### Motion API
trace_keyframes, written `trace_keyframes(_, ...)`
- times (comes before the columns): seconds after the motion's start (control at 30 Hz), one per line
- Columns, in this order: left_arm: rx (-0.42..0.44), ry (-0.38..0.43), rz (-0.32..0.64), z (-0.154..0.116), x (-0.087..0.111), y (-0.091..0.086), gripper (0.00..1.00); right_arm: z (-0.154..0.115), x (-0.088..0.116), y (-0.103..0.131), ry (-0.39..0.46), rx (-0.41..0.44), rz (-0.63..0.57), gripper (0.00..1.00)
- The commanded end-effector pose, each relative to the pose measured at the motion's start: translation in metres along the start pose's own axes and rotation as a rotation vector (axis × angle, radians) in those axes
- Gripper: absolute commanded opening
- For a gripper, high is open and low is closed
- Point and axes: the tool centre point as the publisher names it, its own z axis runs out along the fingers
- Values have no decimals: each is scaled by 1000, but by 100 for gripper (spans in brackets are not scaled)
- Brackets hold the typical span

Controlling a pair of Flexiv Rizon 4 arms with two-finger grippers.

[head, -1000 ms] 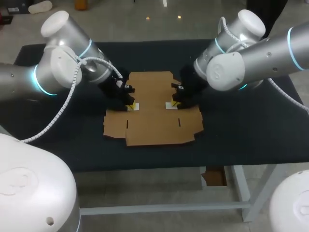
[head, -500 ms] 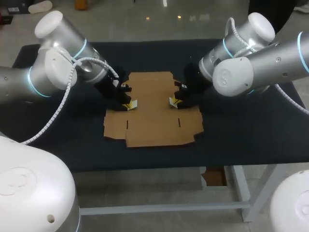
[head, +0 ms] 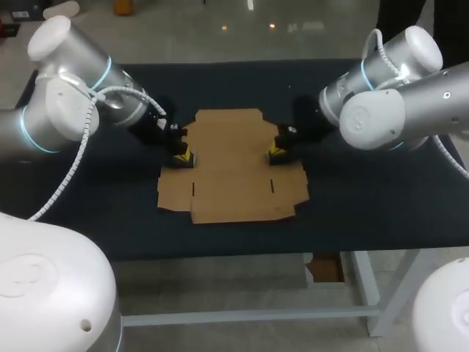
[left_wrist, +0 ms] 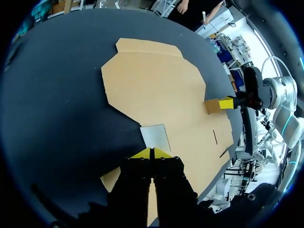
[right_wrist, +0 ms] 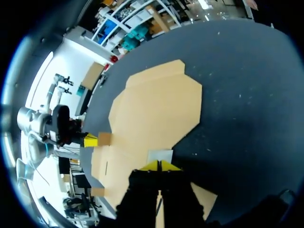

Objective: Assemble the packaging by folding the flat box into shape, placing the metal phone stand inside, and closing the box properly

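A flat brown cardboard box blank (head: 231, 165) lies unfolded in the middle of the dark bench (head: 366, 191), with notched tabs along its near edge. My 2 arms come in from either side and meet it at its waist. My left gripper (head: 182, 156) sits at the blank's left edge, its yellow tips pressed together and pinching the small left flap (left_wrist: 155, 137), which looks pale grey just ahead of the tips in the left wrist view. My right gripper (head: 276, 152) sits at the opposite edge in the same way, tips closed on the small right flap (right_wrist: 160, 156). From each wrist I can see my other gripper across the cardboard, with a short brown tab sticking out past its yellow tip. The wider panels of the blank lie flat on the bench.
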Motion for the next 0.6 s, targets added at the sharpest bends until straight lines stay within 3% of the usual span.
trace_keyframes(0.03,8,-11,-9,-11,2,5,0,-10,-1,-1,28,1,-5,0)
trace_keyframes(0.6,11,-36,-67,-37,1,16,0,-36,-5,-5,58,-8,-15,0)
